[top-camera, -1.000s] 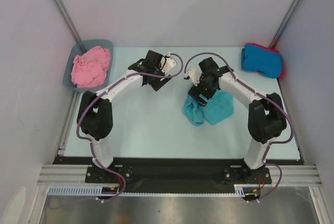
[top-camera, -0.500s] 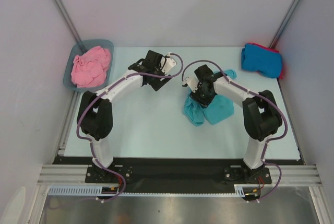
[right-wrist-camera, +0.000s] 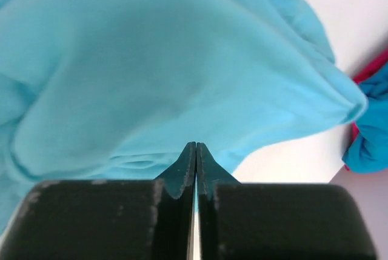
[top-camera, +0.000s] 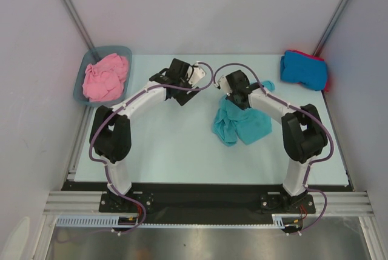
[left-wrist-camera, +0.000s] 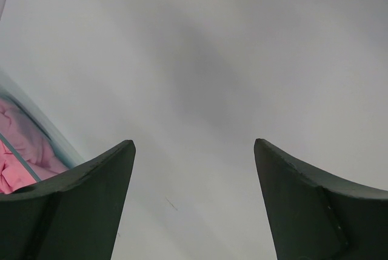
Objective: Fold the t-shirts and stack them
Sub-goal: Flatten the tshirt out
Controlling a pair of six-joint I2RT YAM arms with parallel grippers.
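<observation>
The right gripper (right-wrist-camera: pixel 196 146) is closed, its tips empty above the teal t-shirt (right-wrist-camera: pixel 170 72). The shirt lies crumpled mid-way across the table (top-camera: pixel 170 145), spreading beyond the fingers. The left gripper (left-wrist-camera: pixel 194 151) is spread wide, holds nothing, and is well apart from the shirt.

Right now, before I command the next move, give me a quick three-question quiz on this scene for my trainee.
1. True or false: the pink t-shirt lies in the tub.
2. Which are shut above the teal t-shirt? A) left fingers B) right fingers
3. Fill in: the bright blue t-shirt lies at the table's far ___ corner.
Key: 1 true; 2 B; 3 right.
</observation>
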